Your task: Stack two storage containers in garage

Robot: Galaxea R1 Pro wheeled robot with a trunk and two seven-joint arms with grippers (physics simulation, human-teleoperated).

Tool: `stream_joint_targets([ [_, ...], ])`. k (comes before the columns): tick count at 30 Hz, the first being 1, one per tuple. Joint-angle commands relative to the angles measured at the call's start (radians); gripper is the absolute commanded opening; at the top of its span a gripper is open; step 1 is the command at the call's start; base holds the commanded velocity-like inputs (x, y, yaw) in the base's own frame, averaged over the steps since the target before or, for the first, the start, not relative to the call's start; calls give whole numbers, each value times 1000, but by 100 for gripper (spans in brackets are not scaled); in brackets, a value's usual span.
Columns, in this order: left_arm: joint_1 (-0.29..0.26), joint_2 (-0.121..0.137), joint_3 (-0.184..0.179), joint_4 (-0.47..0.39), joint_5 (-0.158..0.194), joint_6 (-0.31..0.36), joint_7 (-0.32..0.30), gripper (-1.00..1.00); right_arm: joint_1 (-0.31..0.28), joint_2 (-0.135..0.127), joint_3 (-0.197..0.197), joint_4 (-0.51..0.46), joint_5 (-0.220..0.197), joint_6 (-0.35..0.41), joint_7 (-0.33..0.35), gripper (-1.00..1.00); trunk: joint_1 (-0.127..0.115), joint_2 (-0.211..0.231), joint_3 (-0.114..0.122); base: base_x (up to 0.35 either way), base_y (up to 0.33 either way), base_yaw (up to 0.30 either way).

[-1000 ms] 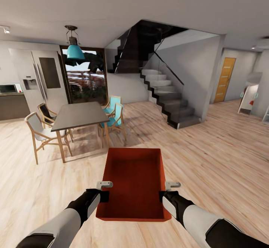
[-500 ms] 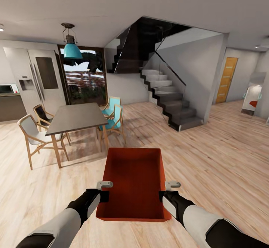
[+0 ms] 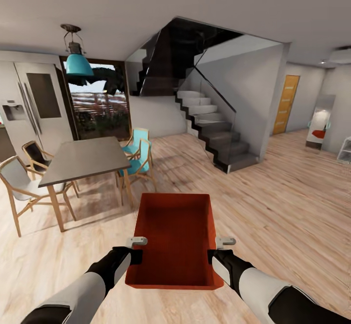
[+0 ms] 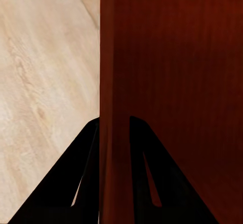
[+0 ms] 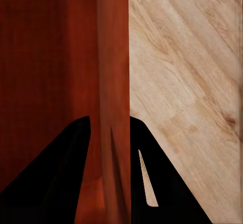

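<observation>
I can read no writing or label on anything here. I have the orange-red storage container [image 3: 176,238] carried level in front of me above the wood-plank floor [image 3: 287,202], open top up, its long axis running straight away from me toward the dining table [image 3: 85,157] and the staircase [image 3: 214,129] beyond. My left gripper [image 3: 135,250] is clamped on the container's left wall near the end closest to me, and my right gripper [image 3: 218,250] is clamped on the right wall opposite. The left wrist view shows what the head view cannot: the thin wall [image 4: 112,107] pinched between two dark fingers [image 4: 76,183], one outside and one inside. The right wrist view shows the same pinch on the other wall [image 5: 112,107], with planks beside it. Left of the container stand wooden chairs [image 3: 19,187] around the table, under a teal pendant lamp [image 3: 78,63].
</observation>
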Motion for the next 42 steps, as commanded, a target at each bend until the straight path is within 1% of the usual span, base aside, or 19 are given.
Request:
stream_joint_targets([
  [1,0,-4,6,-1,-15,7,11,-100,-1,2,24,-2,17,7,-8,-100,1,-1,-2,321,0,-284],
  [42,0,-2,7,0,-15,7,12,-100,-1,2,24,-2,17,8,-8,-100,1,-1,-2,321,0,-289],
])
